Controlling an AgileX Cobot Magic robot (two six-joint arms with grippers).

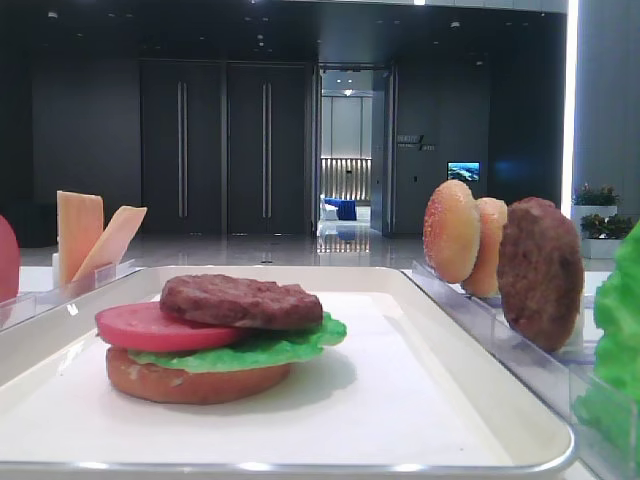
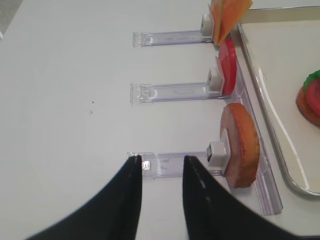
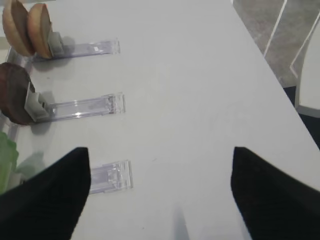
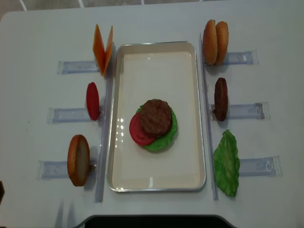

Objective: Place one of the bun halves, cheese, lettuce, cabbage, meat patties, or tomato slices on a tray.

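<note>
On the white tray (image 4: pixel 156 183) lies a stack: a bun half (image 1: pixel 190 385), lettuce (image 4: pixel 166 137), a tomato slice (image 4: pixel 137 130) and a meat patty (image 4: pixel 155 117) on top. Left of the tray, cheese (image 4: pixel 102 47), a tomato slice (image 4: pixel 92 100) and a bun half (image 4: pixel 78 160) stand in clear holders. On the right are two bun halves (image 4: pixel 215 42), a patty (image 4: pixel 220 99) and lettuce (image 4: pixel 226 163). My left gripper (image 2: pixel 161 159) is partly shut over the holder beside the bun half (image 2: pixel 242 145). My right gripper (image 3: pixel 160 150) is wide open over bare table. No cabbage shows.
Clear plastic holders (image 3: pixel 85 107) stick out from both long sides of the tray toward the table edges. The table's right edge (image 3: pixel 265 55) runs close by the right gripper, with floor and a chair frame beyond it. A dark base sits at the front edge (image 4: pixel 152 221).
</note>
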